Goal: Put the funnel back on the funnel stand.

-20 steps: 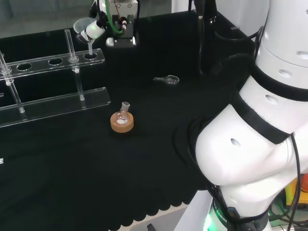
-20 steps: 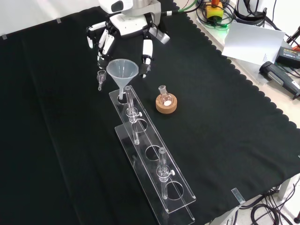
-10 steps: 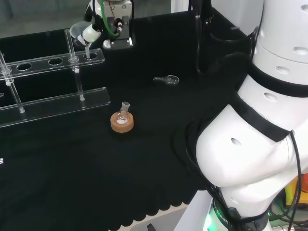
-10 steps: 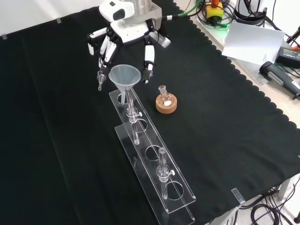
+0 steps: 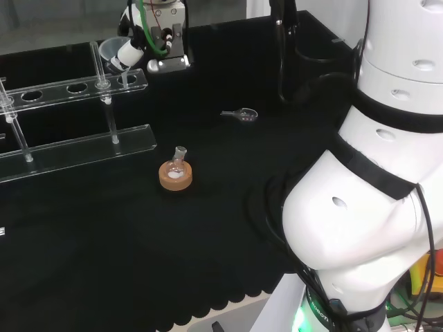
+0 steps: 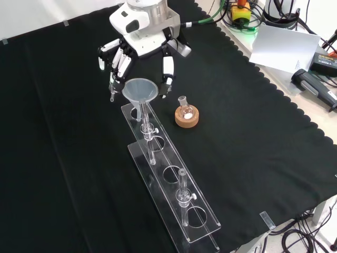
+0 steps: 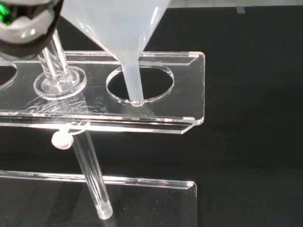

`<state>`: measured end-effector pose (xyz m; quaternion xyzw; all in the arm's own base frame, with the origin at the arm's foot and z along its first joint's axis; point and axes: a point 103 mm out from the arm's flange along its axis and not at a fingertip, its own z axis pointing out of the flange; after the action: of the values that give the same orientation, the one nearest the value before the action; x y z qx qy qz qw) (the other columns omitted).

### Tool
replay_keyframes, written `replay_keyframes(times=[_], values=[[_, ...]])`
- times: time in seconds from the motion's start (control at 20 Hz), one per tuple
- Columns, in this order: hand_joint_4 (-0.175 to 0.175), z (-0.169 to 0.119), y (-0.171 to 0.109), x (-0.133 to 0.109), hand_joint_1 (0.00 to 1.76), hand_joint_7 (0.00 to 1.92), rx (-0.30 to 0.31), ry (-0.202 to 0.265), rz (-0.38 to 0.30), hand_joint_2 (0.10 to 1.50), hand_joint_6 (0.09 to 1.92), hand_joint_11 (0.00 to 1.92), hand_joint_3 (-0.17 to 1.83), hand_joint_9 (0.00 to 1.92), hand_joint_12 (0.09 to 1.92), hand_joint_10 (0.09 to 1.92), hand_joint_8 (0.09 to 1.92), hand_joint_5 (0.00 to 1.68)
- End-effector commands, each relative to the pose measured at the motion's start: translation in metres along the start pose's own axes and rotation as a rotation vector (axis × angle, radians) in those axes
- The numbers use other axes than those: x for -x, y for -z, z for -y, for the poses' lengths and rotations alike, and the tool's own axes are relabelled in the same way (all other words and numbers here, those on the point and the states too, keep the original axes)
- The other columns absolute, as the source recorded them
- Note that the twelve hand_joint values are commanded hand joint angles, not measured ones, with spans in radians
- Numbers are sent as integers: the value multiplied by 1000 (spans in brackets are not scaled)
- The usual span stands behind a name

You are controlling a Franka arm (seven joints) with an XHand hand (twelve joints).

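Note:
A clear plastic funnel (image 6: pixel 140 89) hangs upright over the end hole of the clear acrylic funnel stand (image 6: pixel 174 184). The hand (image 6: pixel 143 42) sits just behind it, with fingers and thumb curled round the funnel's cone. In the wrist view the funnel (image 7: pixel 120 33) is close and large, and its stem tip reaches the rim of the end hole in the stand's top plate (image 7: pixel 189 94). In the head view the funnel (image 5: pixel 109 50) and the hand (image 5: pixel 149 31) stand at the right end of the stand (image 5: pixel 69 88).
A small round flask sits on a cork ring (image 6: pixel 187 115) right of the stand's funnel end, also seen as the flask on cork (image 5: pixel 176 173). A small clear scoop (image 5: pixel 240 114) lies on the cloth. Upright clear rods (image 6: pixel 182 184) rise from the stand. Cables and devices lie off the cloth's right edge.
The hand has carried the funnel along toward the stand's end hole and lowered it; the stem tip now stands at the hole.

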<state>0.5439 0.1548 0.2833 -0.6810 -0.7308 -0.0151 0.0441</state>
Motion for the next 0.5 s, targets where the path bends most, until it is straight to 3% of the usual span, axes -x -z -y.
replay_keyframes(times=[0.05, 0.5], values=[[101, 0, 1, 8, 793, 998, -2, 3, 14, 506, 121, 0, 566, 753, 1160, 242, 87, 730], [100, -4, -12, 14, 745, 919, -89, 30, 22, 519, 87, 0, 541, 698, 1077, 257, 87, 684]])
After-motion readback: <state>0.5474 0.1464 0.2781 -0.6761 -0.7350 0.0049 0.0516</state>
